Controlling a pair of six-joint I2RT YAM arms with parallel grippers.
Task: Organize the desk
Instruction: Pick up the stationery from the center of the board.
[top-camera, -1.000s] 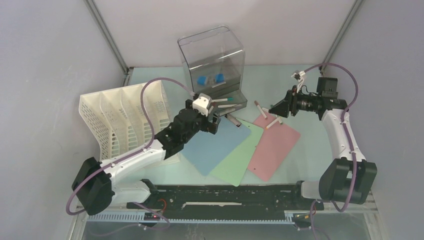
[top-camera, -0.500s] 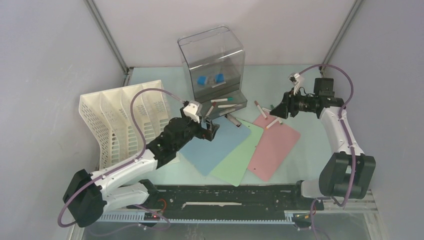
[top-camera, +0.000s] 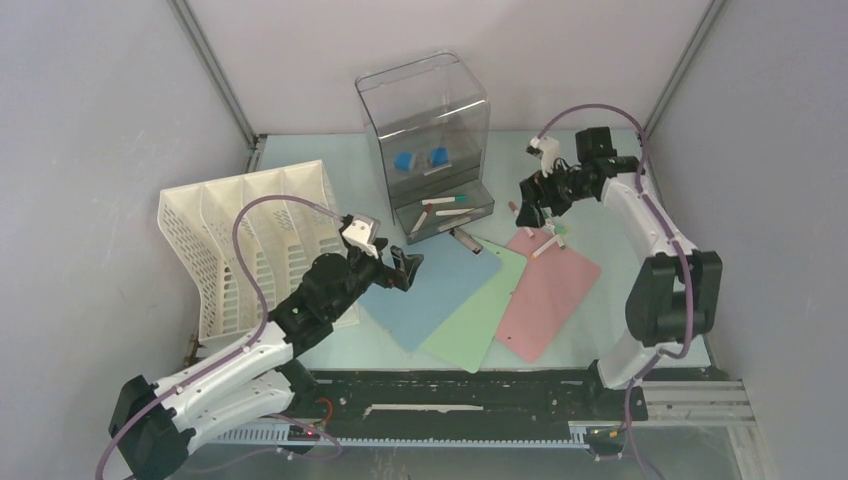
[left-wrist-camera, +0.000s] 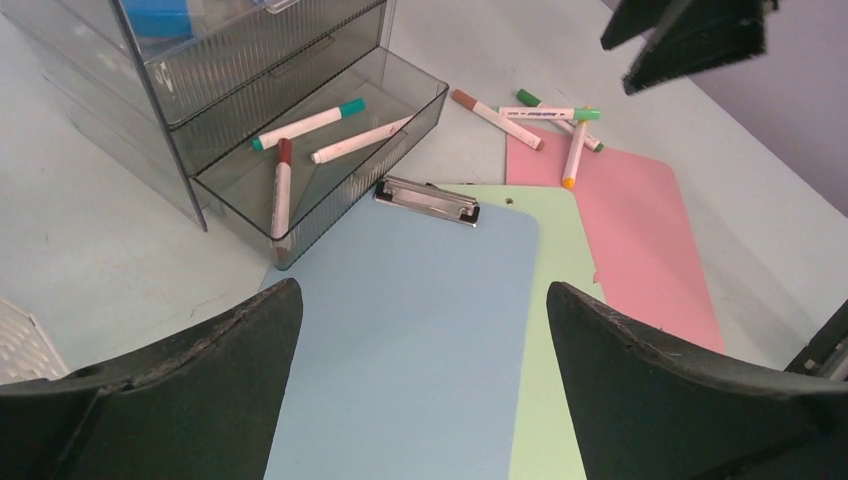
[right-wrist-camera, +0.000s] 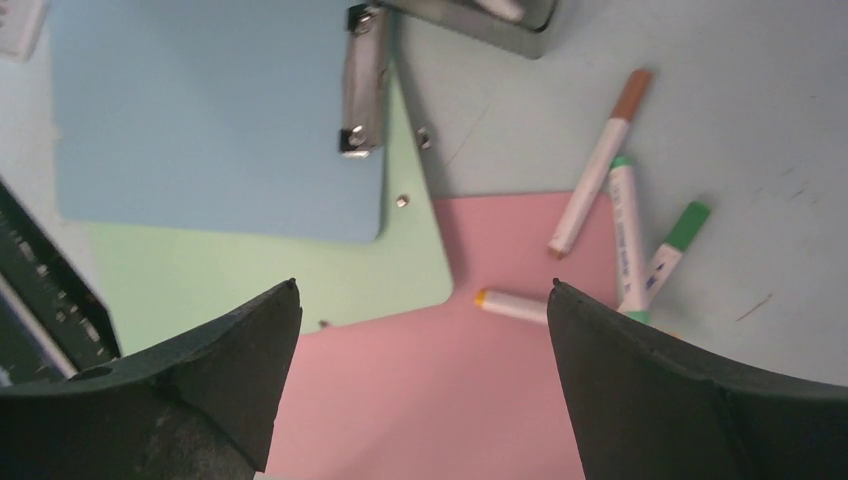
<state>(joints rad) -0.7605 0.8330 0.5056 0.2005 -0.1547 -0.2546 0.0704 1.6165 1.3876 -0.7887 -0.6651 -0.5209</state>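
Table, spanning the enclosure floor beneath both arms: the right tool, spread and empty, hovers over loose markers at the pink clipboard's top edge and would best close across the barrel of the brown-capped marker, bound for the open drawer; left tool likewise spread, empty.

Left gripper jaws wide apart over blue clipboard. Green clipboard partly under it, then pink clipboard toward the desk right edge. 3 markers in open drawer; 4 loose markers at pink's top.
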